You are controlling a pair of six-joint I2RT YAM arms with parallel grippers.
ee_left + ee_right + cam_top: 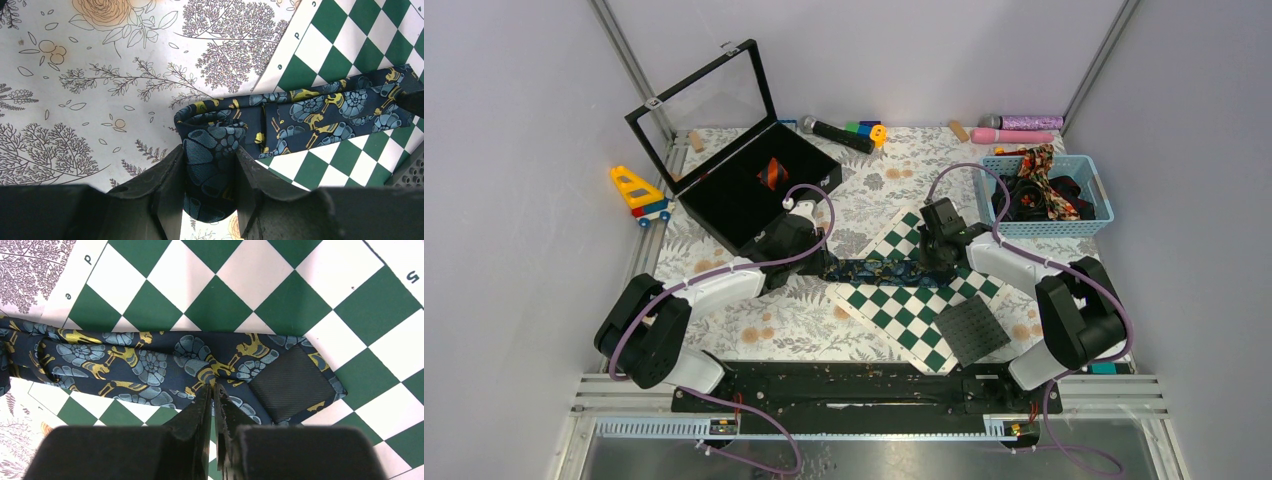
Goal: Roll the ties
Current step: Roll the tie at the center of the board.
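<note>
Closest in the left wrist view, my left gripper (209, 155) is clamped on the folded-over end of the navy tie (320, 115). Cloth is bunched between the fingers (170, 175), and the rest runs off onto the chequered board (350, 45). From the right wrist, my right gripper (214, 390) has its fingers pressed together on the tie beside its pointed end, and I judge it is nipping a pinch of fabric. From above, the tie lies stretched between both grippers, partly on the board and partly on the floral cloth (754, 330). If I pull too hard while winding, the smooth fabric could slip from either grip. An off-square fold would make the roll skew into a cone.
</note>
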